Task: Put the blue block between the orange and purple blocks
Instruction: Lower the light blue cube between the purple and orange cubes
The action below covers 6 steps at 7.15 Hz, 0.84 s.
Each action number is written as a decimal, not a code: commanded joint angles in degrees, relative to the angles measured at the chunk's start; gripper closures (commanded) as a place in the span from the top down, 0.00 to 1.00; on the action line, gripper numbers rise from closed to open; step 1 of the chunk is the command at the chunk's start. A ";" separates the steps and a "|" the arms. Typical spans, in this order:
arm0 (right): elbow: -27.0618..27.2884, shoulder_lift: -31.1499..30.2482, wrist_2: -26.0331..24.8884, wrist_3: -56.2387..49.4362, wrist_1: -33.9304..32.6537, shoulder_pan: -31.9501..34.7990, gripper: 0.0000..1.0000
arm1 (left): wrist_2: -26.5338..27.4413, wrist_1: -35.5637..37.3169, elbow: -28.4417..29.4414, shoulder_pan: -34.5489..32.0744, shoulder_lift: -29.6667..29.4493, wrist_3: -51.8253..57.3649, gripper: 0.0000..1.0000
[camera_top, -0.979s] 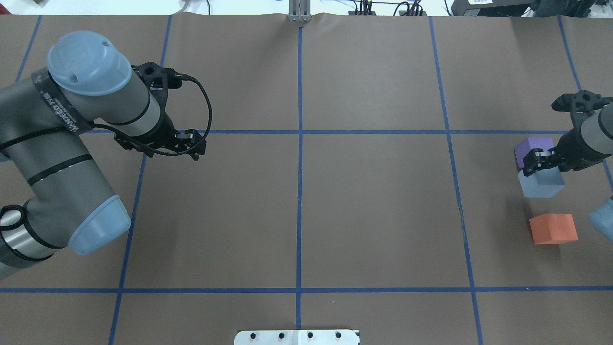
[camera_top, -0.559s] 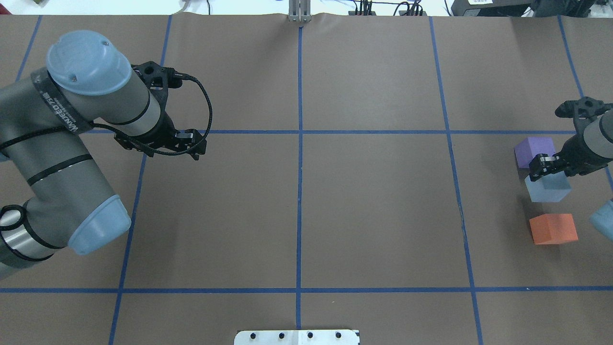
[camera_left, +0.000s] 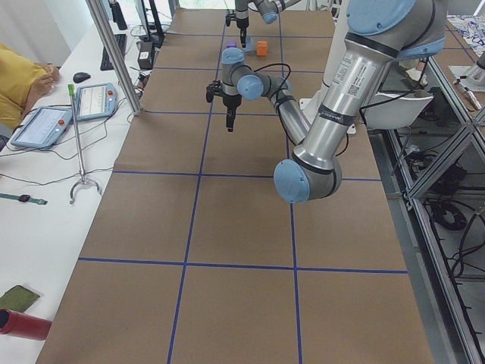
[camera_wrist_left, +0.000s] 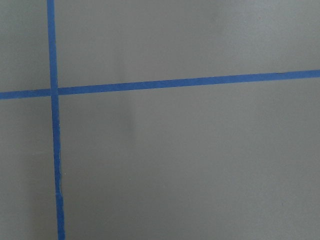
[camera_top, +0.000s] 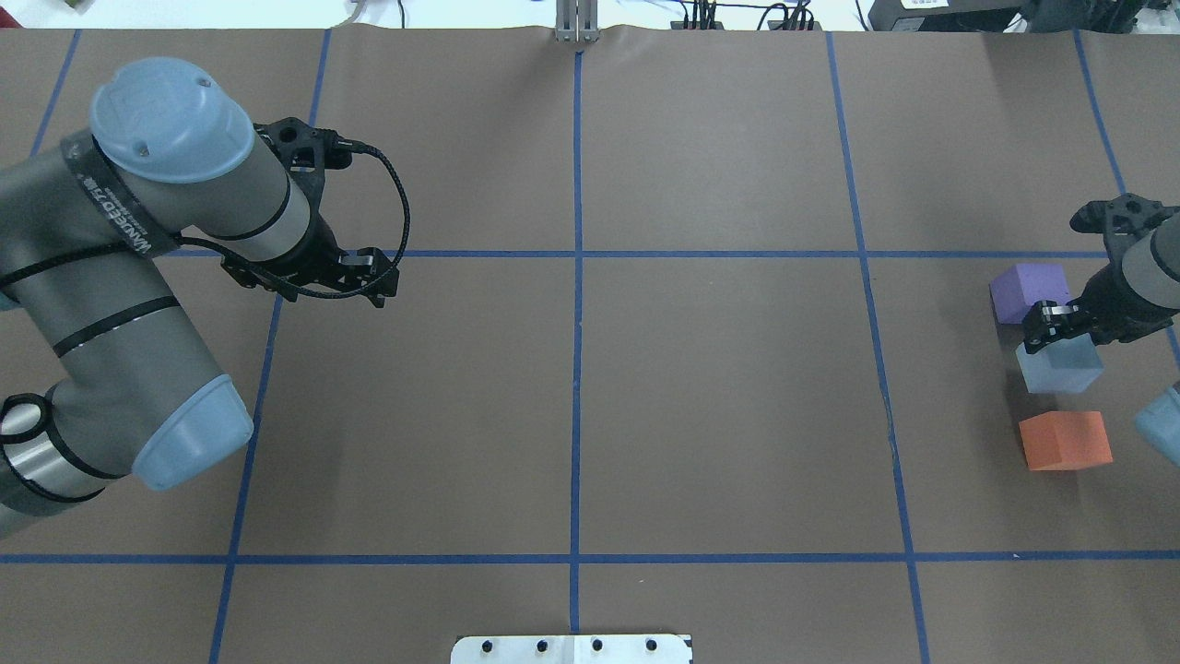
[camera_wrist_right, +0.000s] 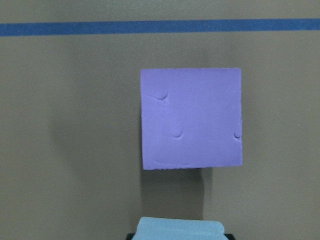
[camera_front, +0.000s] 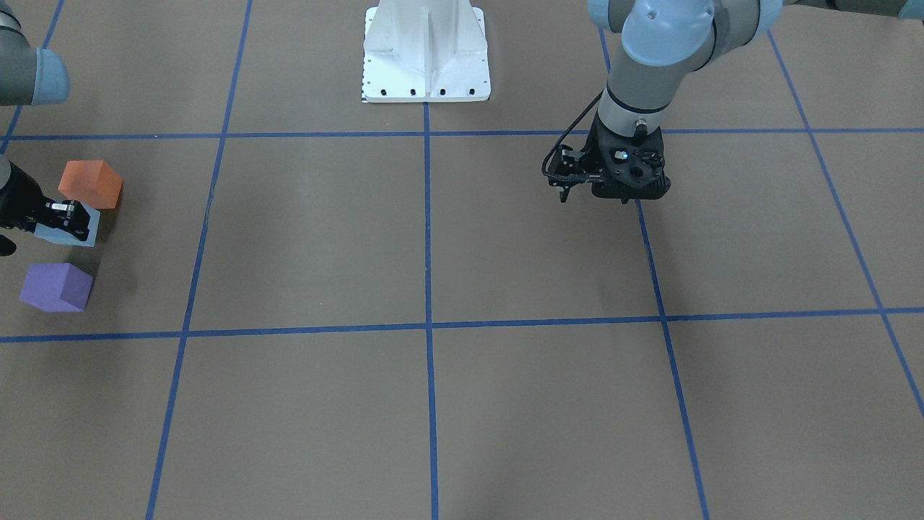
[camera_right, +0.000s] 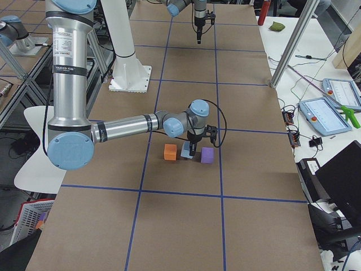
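Note:
The light blue block (camera_top: 1062, 369) sits between the purple block (camera_top: 1026, 291) and the orange block (camera_top: 1066, 440) near the table's right edge. My right gripper (camera_top: 1053, 330) is shut on the blue block's top, low over the paper; I cannot tell whether the block touches the table. The right wrist view shows the purple block (camera_wrist_right: 191, 118) ahead and the blue block's edge (camera_wrist_right: 180, 229) at the bottom. In the front view the blue block (camera_front: 68, 235) lies between orange (camera_front: 90, 183) and purple (camera_front: 56, 287). My left gripper (camera_top: 380, 280) is open and empty, far off on the left.
Brown paper with a blue tape grid (camera_top: 577, 254) covers the table. The robot's white base plate (camera_front: 426, 50) stands at the near middle edge. The left wrist view shows only paper and tape lines (camera_wrist_left: 54, 92).
My right gripper has carried the blue block away from the purple block's side and toward the orange block, into the gap between them. The left arm has not moved.

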 commanded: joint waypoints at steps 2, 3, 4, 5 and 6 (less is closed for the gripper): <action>-1.01 0.77 -0.86 0.17 0.09 0.00 0.04 | 0.00 0.00 -0.03 0.00 -0.09 -0.06 0.99; -1.36 0.86 -0.86 0.17 0.09 -0.09 0.14 | 0.00 0.00 -0.03 0.00 -0.09 -0.06 0.99; -1.71 1.29 -0.95 0.08 0.09 -0.09 0.18 | 0.00 0.00 -0.03 0.00 -0.09 -0.06 1.00; -2.15 1.56 -0.95 0.08 0.09 -0.09 0.18 | 0.00 0.00 -0.03 0.00 -0.09 -0.06 0.99; -2.33 1.82 -1.04 0.08 0.09 -0.18 0.18 | -0.09 0.00 -0.03 0.00 -0.18 -0.06 0.99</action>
